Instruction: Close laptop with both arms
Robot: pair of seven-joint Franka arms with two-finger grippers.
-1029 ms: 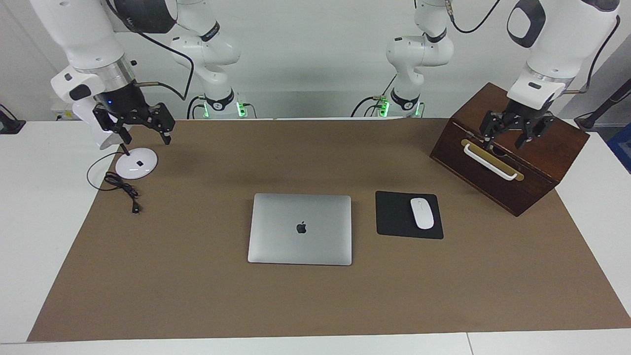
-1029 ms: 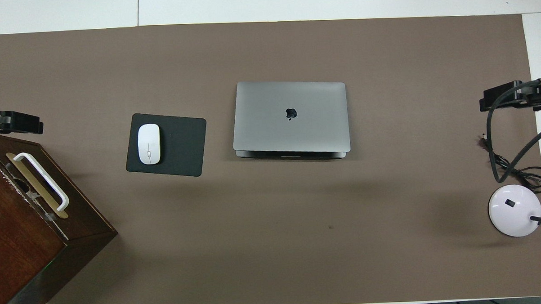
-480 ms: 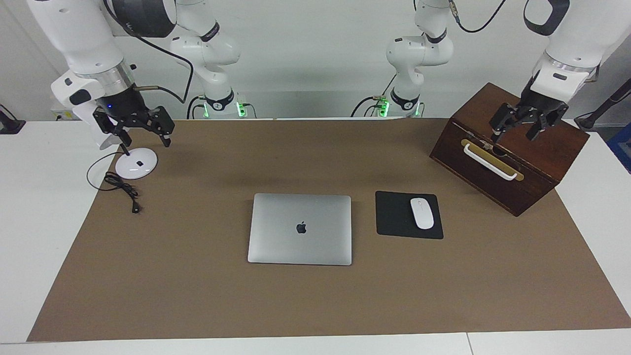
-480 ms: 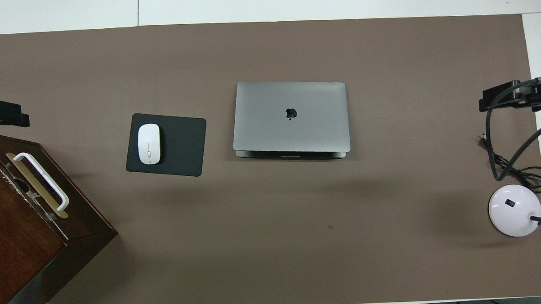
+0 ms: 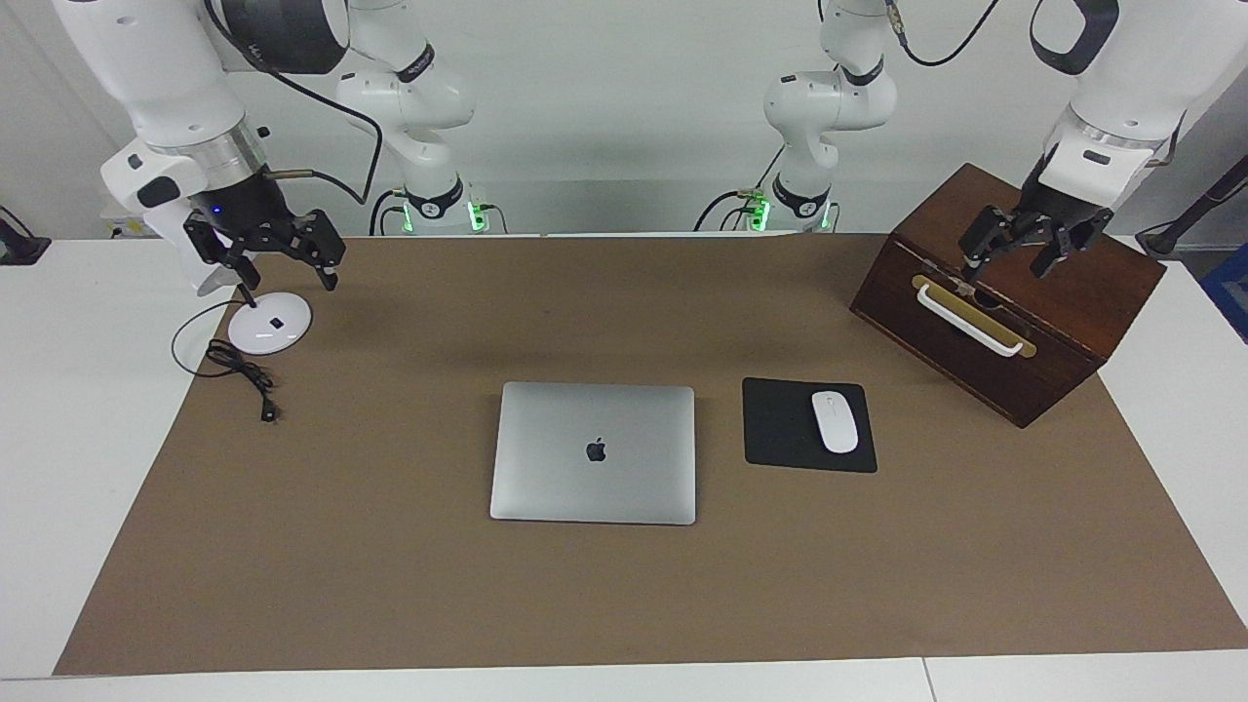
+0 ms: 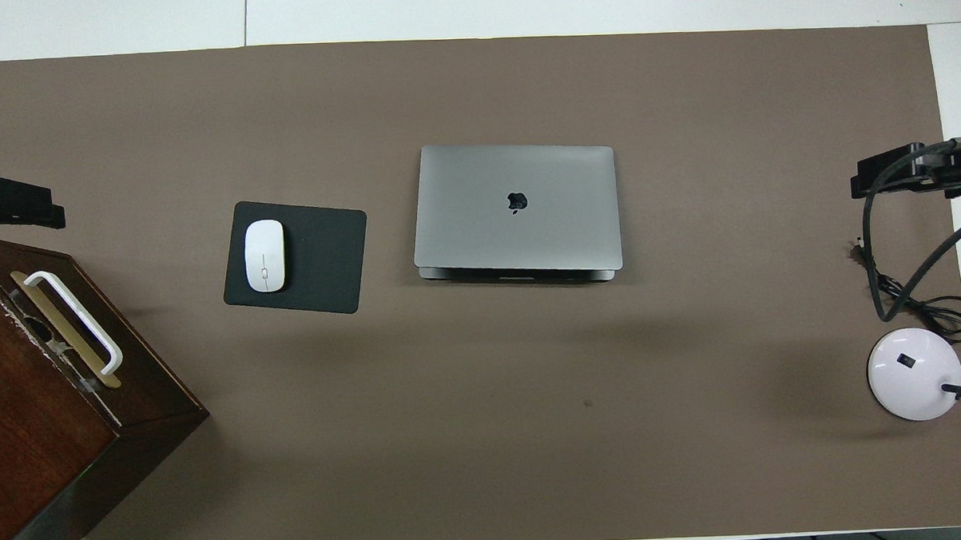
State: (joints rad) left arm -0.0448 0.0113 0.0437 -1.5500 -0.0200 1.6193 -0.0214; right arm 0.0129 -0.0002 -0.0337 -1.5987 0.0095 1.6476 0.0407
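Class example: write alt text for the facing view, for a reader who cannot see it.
A closed silver laptop lies mid-table beside a white mouse. The open left gripper hangs high up beside a wooden box; the open right gripper hangs high up, to one side of a lamp base.

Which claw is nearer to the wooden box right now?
Left. The left claw hangs open high up, just beside the wooden box. The right claw is open high up, to one side of the lamp base, at the table's right-arm end.

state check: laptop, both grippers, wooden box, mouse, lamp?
laptop: lid down, closed, flat on the mat.
left gripper: open, empty, high up beside the wooden box.
right gripper: open, empty, high up, to one side of the lamp base.
wooden box: shut.
mouse: on the mouse pad.
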